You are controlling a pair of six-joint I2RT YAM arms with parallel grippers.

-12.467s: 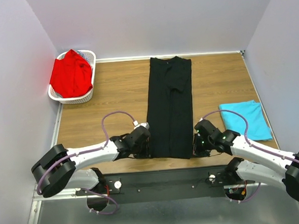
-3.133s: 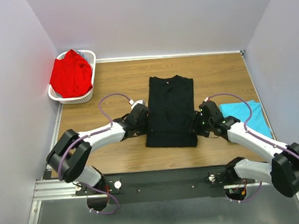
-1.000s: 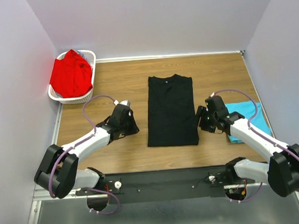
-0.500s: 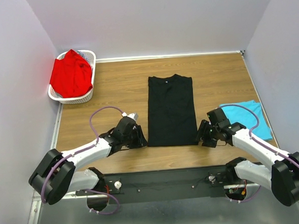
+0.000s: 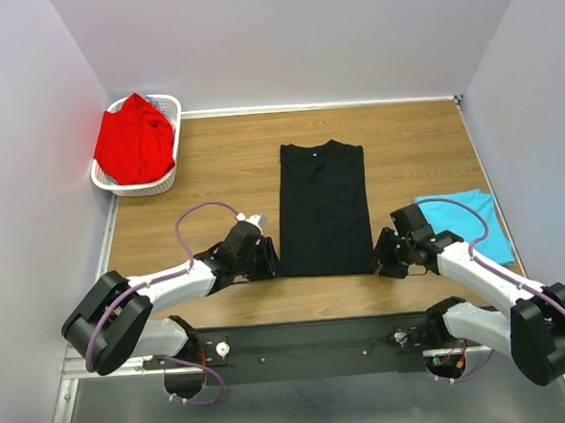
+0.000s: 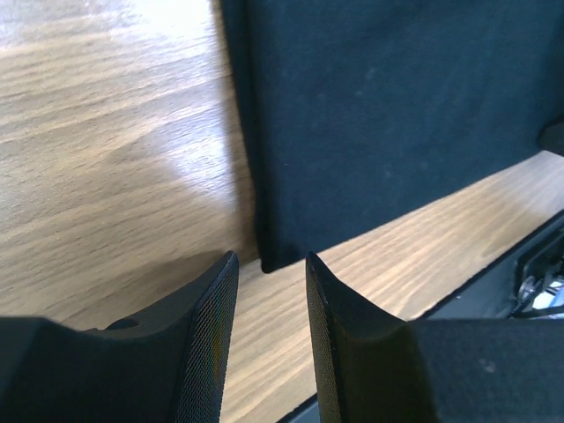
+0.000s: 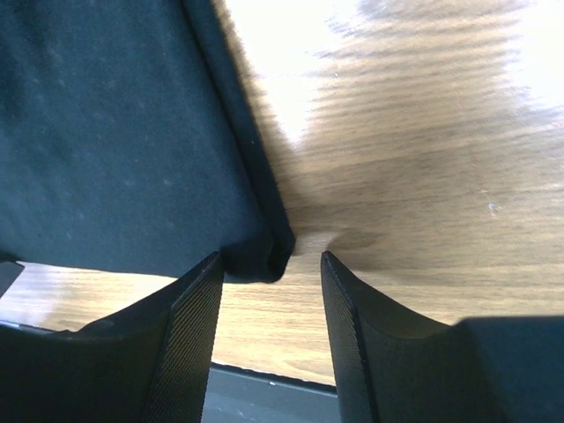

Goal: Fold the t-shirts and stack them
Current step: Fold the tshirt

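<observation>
Black t-shirt [image 5: 323, 209] lay folded flat on surface [image 5: 213, 168]; left jaws parted at near-left corner, right jaws parted at near-right corner, gripping nothing.

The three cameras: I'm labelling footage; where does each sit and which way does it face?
Top external: above and behind the bases, facing down at the table; both arms show.
Left wrist: on the left arm, facing the black t-shirt, near left corner; left gripper shows.
Right wrist: on the right arm, facing its near right corner; right gripper shows.
Wrist views share the shirt's near hem.
</observation>
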